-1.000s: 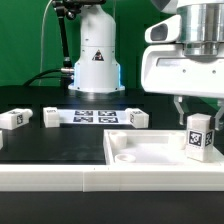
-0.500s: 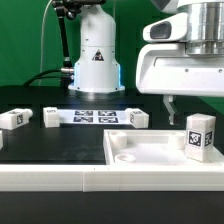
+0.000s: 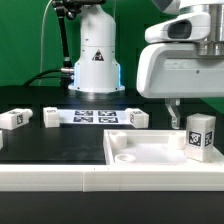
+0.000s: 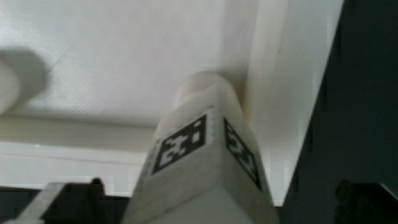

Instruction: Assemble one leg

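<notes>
A white leg [image 3: 199, 135] with black-and-white tags stands upright in the near corner of the white tray [image 3: 150, 152], at the exterior view's right. My gripper [image 3: 196, 108] hangs just above it, open and holding nothing. One fingertip [image 3: 172, 113] shows left of the leg's top; the other is hidden. In the wrist view the leg [image 4: 205, 160] rises between my two dark fingers [image 4: 71, 203], which stand well apart on either side without touching it, and my gripper [image 4: 217, 208] is centred over it.
Three more white legs lie on the black table behind the tray: one [image 3: 14, 118] at the far left, one [image 3: 52, 117] beside the marker board [image 3: 95, 116], one [image 3: 137, 118] at its other end. The robot base [image 3: 97, 55] stands behind.
My gripper has opened wider at the same height. The leg stays standing in the tray corner.
</notes>
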Controlling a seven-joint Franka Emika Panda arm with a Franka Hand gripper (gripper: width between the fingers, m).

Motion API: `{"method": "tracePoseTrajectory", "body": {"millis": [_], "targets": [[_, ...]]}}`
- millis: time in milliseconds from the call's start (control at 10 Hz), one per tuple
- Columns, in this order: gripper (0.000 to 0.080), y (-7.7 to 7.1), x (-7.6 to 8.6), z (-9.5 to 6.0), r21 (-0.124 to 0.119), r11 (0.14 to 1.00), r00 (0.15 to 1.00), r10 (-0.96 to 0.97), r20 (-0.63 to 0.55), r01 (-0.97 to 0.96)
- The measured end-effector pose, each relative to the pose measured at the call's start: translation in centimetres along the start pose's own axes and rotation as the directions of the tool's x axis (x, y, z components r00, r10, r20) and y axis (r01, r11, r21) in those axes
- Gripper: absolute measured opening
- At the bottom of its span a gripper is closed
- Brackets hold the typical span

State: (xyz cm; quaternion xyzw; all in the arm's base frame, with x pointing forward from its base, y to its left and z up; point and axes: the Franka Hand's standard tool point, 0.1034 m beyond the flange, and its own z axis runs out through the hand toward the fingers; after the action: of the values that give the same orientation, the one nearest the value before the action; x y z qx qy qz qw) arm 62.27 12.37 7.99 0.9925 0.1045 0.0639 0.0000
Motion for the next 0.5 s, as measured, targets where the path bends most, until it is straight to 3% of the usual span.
{"method": "tracePoseTrajectory", "body": {"millis": [500], "targets": [[0.0621,0.21,0.10,-0.03,-0.008,0.980,0.980,-0.197,-0.004,0.197]]}}
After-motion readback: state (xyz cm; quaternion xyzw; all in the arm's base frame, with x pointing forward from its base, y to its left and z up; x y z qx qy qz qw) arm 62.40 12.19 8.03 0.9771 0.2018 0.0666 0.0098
